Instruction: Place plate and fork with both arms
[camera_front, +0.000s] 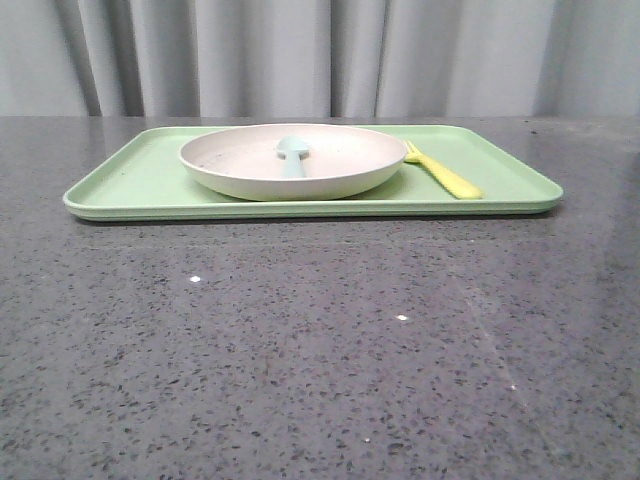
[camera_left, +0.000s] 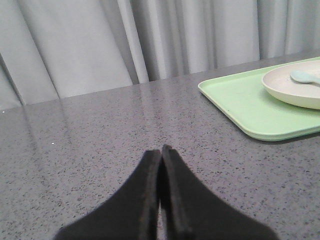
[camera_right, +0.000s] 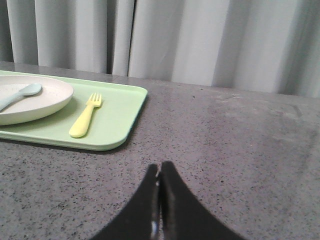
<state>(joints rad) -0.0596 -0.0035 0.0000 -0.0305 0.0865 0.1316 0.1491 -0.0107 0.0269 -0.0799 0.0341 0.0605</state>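
The plate (camera_front: 240, 170) sits on the tray (camera_front: 130, 185), spoon (camera_front: 292, 155) in it, fork (camera_front: 442, 173) just right.

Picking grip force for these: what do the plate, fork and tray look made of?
Plate: probably matte beige-pink plastic, dull with no glare. Fork: yellow plastic, thick moulded handle, soft sheen. Tray: light green, likely plastic too, smooth rounded rim.

A light green tray (camera_front: 140, 180) sits on a speckled grey tabletop (camera_front: 300, 350), a pale blue utensil (camera_front: 291, 155) above it, before grey curtains (camera_front: 320, 55).
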